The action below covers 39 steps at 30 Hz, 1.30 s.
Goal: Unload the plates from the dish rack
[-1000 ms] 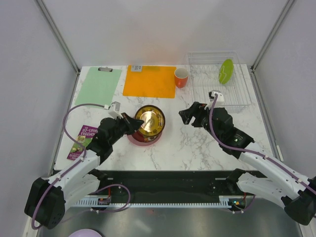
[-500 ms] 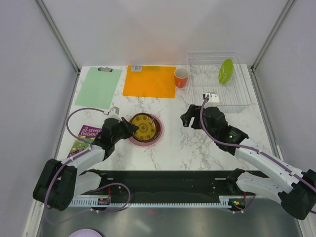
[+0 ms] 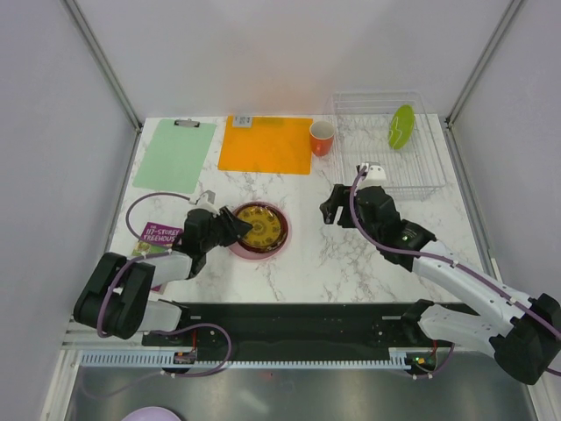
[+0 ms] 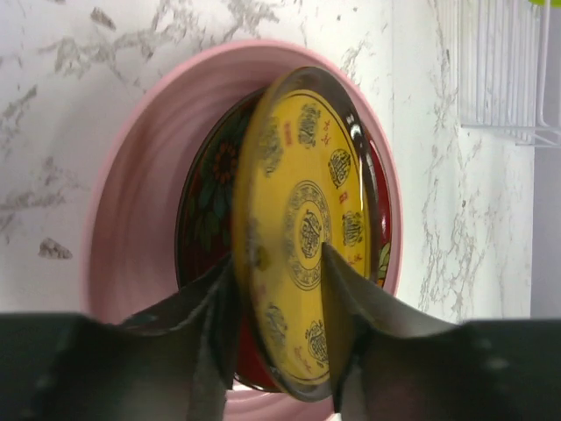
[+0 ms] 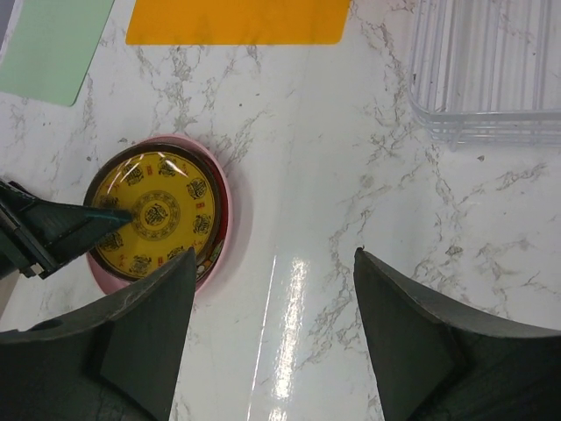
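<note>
A yellow-gold patterned plate (image 3: 259, 226) (image 4: 307, 219) (image 5: 156, 215) lies on a dark red floral plate (image 4: 206, 210), both inside a large pink plate (image 3: 281, 242) (image 4: 131, 246) (image 5: 225, 219) on the marble table. My left gripper (image 3: 235, 226) (image 4: 277, 254) is open and straddles the yellow plate's near rim, one finger under it and one over it. A lime green plate (image 3: 401, 126) stands on edge in the dish rack (image 3: 386, 171) (image 5: 491, 88) at the back right. My right gripper (image 3: 329, 207) (image 5: 275, 253) hovers open over bare table between stack and rack, holding nothing.
An orange cup (image 3: 322, 138) stands just left of the rack. An orange mat (image 3: 266, 145) (image 5: 237, 22) and a green clipboard (image 3: 173, 154) (image 5: 48, 44) lie along the back. A purple book (image 3: 149, 239) lies at the left, beside my left arm.
The yellow plate went from tilted in my left gripper to leaning on the stack, and the left jaws have parted. The right arm came down slightly.
</note>
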Each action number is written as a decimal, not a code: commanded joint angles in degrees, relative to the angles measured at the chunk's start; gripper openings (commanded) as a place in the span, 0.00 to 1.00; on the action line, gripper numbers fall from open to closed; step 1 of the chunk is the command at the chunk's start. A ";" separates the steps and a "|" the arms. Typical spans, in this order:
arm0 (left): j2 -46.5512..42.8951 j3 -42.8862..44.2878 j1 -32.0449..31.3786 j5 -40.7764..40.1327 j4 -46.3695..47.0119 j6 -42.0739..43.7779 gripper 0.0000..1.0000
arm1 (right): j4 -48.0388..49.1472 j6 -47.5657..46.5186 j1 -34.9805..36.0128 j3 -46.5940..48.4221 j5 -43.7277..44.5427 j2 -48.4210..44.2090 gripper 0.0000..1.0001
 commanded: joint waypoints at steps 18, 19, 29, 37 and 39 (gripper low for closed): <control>-19.28 9.50 0.20 -7.73 -28.68 11.37 1.00 | -6.73 -16.62 -3.86 11.88 32.94 3.35 0.84; -20.77 9.94 0.12 -8.36 -30.00 11.82 1.00 | -6.47 -18.63 -5.78 13.03 34.82 5.36 0.85; -22.63 16.36 0.11 -6.79 -37.83 16.75 1.00 | 1.18 -22.69 -29.78 29.98 25.45 26.89 0.87; -20.87 18.83 -0.06 2.70 -34.85 19.38 1.00 | -0.58 -24.35 -37.26 57.75 17.17 57.04 0.82; -20.61 19.09 -0.06 4.20 -34.76 20.52 1.00 | -0.75 -25.67 -37.96 64.78 15.51 63.79 0.80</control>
